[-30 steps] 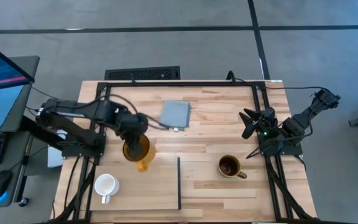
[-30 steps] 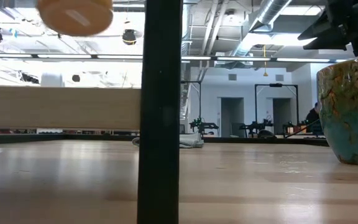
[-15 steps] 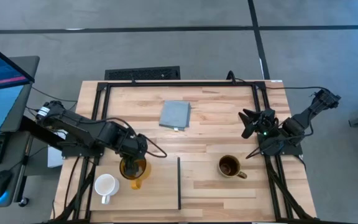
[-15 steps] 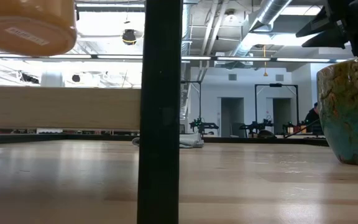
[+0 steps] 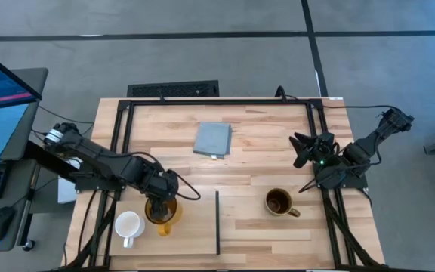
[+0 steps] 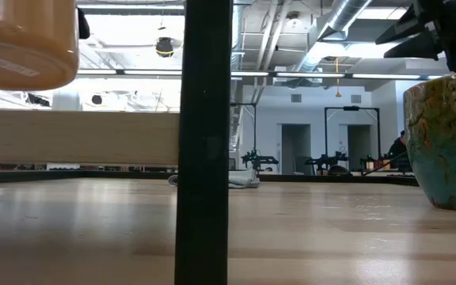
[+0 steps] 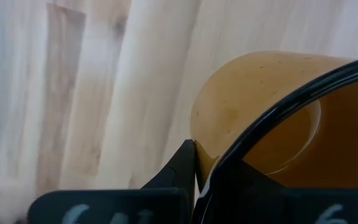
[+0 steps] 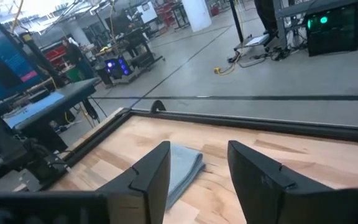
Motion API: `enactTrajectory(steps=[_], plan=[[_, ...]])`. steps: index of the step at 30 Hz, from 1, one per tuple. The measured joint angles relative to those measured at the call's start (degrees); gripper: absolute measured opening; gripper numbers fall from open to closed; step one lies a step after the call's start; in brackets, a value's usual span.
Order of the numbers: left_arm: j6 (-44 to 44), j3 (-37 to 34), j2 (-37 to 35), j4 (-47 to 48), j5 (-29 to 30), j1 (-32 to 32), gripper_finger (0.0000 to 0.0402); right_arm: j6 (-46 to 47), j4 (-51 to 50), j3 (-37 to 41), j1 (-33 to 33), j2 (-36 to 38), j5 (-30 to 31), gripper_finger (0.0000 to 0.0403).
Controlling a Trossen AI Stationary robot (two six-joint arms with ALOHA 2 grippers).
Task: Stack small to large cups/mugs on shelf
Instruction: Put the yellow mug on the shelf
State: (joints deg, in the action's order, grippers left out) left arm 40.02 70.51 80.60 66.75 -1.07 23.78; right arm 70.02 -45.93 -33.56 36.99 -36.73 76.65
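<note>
My left gripper [image 5: 159,198] is shut on the yellow-amber mug [image 5: 161,214], which hangs above the pale wood shelf [image 5: 195,236], left of its black strip [image 5: 217,223]. The low view shows the mug's base [image 6: 22,47] well above the tabletop. The small white mug [image 5: 128,225] stands upright on the shelf just left of it. The dark brown mug with a tan handle [image 5: 279,202] stands on the table right of the strip. My right gripper [image 5: 300,149] waits open in the air at the table's right side. My left gripper holds the yellow mug by its rim [image 7: 199,149], at the side away from the handle. One finger [image 7: 180,167] lies on the outside of the wall and the other seems to be inside. The fingers come steeply from above. The mug hangs upright, lifted clear.
A grey-blue pad [image 5: 212,139] lies at the table's far middle. The black strip [image 6: 204,142] rises as a dark post in the low view, with the glazed mug [image 6: 446,142] to its right. A black frame borders the table.
My left gripper has carried the yellow mug toward the table's near edge and downward, ending beside the white mug. The mug stays upright and clear of the surface. My right gripper has kept its place.
</note>
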Motion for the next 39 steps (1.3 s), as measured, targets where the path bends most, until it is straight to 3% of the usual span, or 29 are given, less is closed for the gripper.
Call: enactTrajectory(steps=[17,39], plan=[[12.09,-7.12,-0.37,-7.87,-2.17,5.95,0.0009,-0.07,0.2,0.0,0.0,-0.39,-0.06,0.0182],[13.96,-7.1,1.86,-6.24,-3.24,6.57,0.0009,-0.11,1.9,0.0,0.0,-0.39,-0.09,0.0182]])
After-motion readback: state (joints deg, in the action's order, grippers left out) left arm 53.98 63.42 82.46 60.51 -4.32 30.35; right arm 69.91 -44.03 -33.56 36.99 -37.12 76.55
